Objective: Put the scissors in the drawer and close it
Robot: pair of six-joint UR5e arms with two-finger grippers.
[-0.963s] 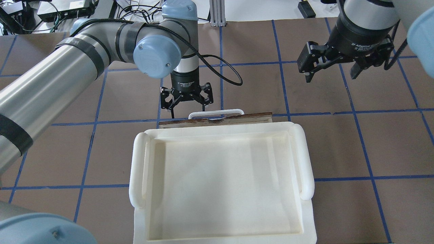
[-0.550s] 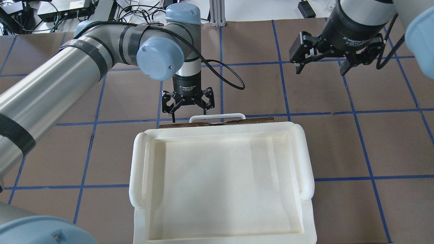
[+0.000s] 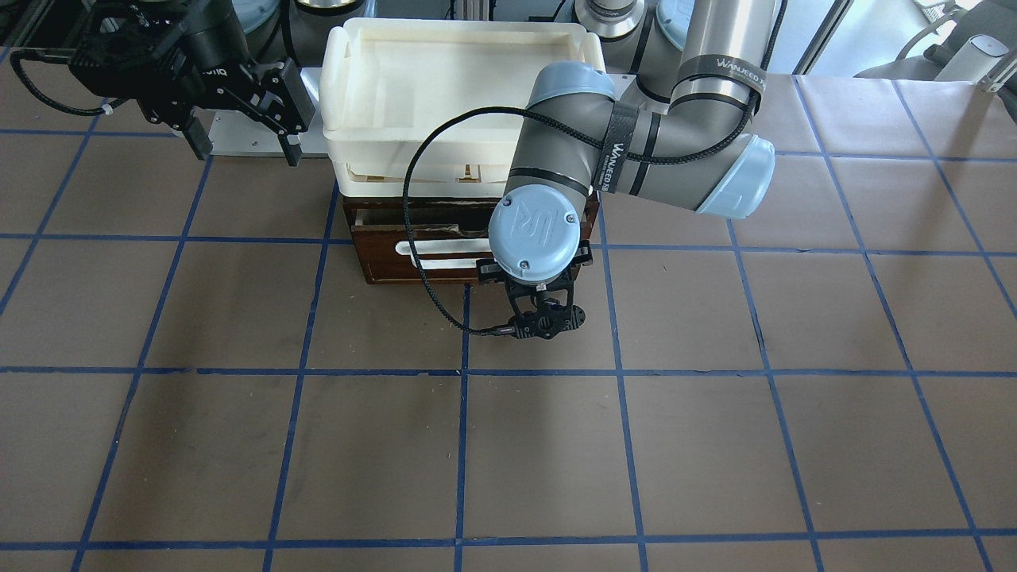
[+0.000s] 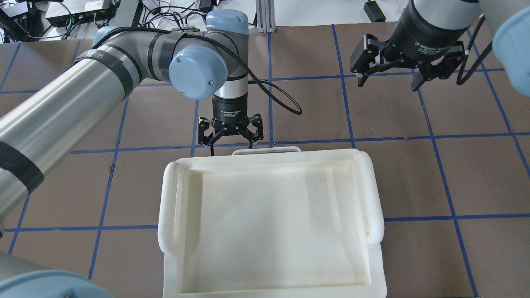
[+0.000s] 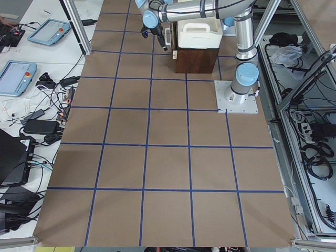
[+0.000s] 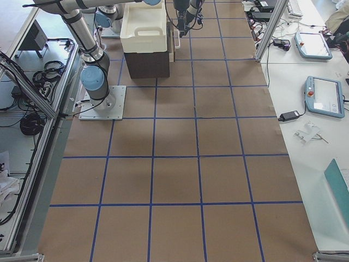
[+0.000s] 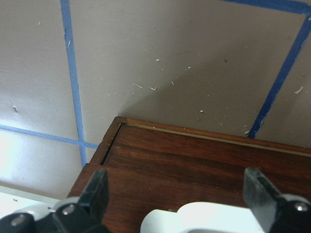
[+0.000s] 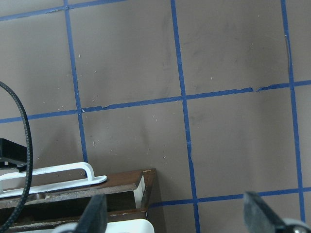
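The dark brown drawer (image 3: 381, 258) with its long white bar handle (image 3: 437, 248) sits pushed almost fully into its wooden case under the cream trays. In the overhead view only the handle (image 4: 265, 150) peeks out past the tray rim. My left gripper (image 4: 230, 142) is open, pointing down, right at the handle's left end; its wrist view shows the drawer front (image 7: 194, 155) and the handle (image 7: 209, 218) between its fingers (image 7: 97, 191). My right gripper (image 4: 387, 85) is open and empty, raised off to the side. The scissors are out of view.
A large cream-white tray (image 4: 269, 163) lies stacked on top of the wooden case (image 6: 146, 64). The right wrist view shows the drawer's corner (image 8: 141, 187) and the handle's end (image 8: 53, 174). Brown table paper with blue tape lines surrounds the case.
My left gripper has moved toward the tray against the handle, and the drawer's brown front has slid in under the tray rim. My right gripper has drifted slightly sideways.
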